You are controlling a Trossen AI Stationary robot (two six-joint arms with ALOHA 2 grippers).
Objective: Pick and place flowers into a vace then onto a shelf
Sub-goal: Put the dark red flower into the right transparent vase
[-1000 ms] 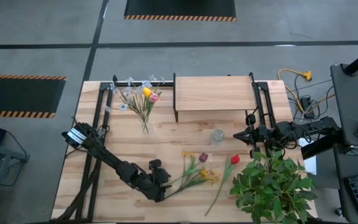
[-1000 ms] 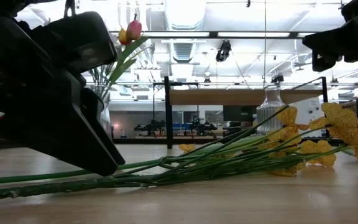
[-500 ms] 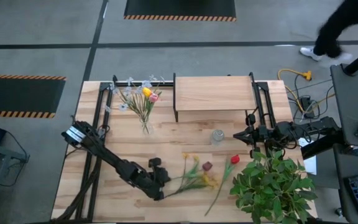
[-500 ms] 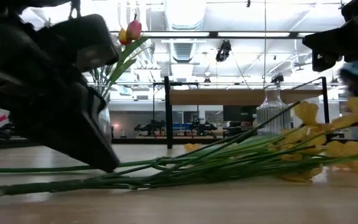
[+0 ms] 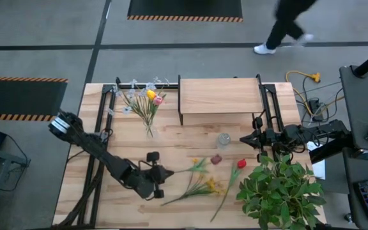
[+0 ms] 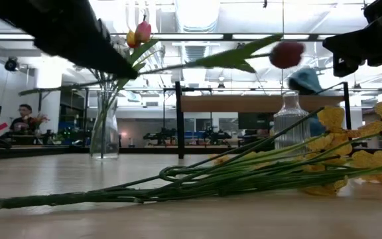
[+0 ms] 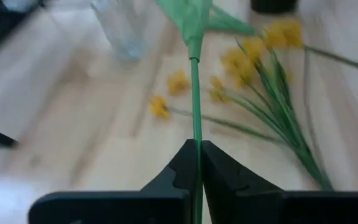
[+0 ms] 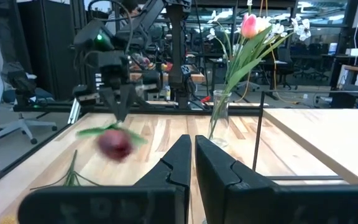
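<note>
Since 0.5 s ago the left gripper (image 5: 160, 172) has risen off the tabletop with 1 dark red flower (image 5: 216, 159), whose head has moved up and away from the yellow flowers (image 5: 204, 185), and a person (image 5: 286, 25) has walked across the floor beyond the table.

From above, the left gripper sits near the front middle of the table (image 5: 107, 211), its stem running toward the dark red head just below the small clear vase (image 5: 223, 139). The yellow flowers and 1 red flower (image 5: 240, 164) lie flat beside the leafy plant (image 5: 280, 188). The shelf (image 5: 219, 96) stands at the back middle, bare on top. Left of it, a vase of mixed flowers (image 5: 147, 105) stands on the table. The right gripper (image 5: 248, 138) waits just right of the small clear vase.

At table height, the dark red flower (image 6: 286, 54) hangs in the air with a long leaf, above the yellow flowers (image 6: 350, 162) lying on the wood. The ribbed small clear vase (image 6: 289, 123) stands behind them, and the vase of mixed flowers (image 6: 108, 126) stands to the left.

The left wrist camera shows the left gripper (image 7: 197, 163) with both fingers pressed onto the green stem, the yellow flowers (image 7: 260, 68) below on the table.

The right wrist camera shows the right gripper (image 8: 192, 155) with its fingers nearly together, holding nothing; beyond it hangs the blurred dark red flower (image 8: 114, 144) under the left gripper (image 8: 118, 102), with the vase of mixed flowers (image 8: 219, 124) farther back.
</note>
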